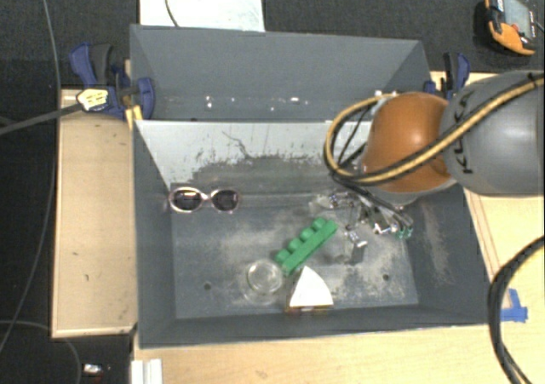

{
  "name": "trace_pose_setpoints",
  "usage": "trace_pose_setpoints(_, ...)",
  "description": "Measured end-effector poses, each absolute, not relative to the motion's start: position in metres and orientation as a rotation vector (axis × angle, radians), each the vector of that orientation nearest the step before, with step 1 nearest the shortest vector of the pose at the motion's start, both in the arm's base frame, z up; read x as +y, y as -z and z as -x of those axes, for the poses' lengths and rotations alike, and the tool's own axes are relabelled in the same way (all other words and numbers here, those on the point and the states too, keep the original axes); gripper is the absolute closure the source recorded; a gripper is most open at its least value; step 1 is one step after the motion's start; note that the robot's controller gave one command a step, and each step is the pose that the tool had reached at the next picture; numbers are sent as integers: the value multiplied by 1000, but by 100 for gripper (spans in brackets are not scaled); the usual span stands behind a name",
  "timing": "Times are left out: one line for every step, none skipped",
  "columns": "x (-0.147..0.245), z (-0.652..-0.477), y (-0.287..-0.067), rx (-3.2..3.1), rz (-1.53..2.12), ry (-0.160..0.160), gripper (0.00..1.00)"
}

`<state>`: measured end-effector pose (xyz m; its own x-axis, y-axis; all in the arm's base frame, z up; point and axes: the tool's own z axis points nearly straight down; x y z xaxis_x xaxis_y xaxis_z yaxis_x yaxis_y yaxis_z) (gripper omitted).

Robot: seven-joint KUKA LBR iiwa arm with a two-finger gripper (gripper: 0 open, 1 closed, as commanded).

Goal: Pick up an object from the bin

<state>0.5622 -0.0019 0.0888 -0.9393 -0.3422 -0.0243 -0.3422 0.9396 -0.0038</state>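
My gripper [362,237] hangs low in the bin [255,152], toward its right side in the view. The green toothed block [305,244] lies slanted just beside it on the view's left. I judge it the nearest pick, best taken squarely across its narrow width in 1 straight drop. The sunglasses [204,200] sit well apart, far left. The white wedge [309,290] and the clear cup [263,278] lie near, below-left. My wrist and cables cover the gripper's working end, so I cannot tell whether it is spread or pinched.
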Motion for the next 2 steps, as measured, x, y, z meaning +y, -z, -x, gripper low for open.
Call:
trace_pose_setpoints(-1, -572, -86, 3040, 676, 2, 100)
trace_pose_setpoints(-1, -572, -86, 3040, 675, 2, 100)
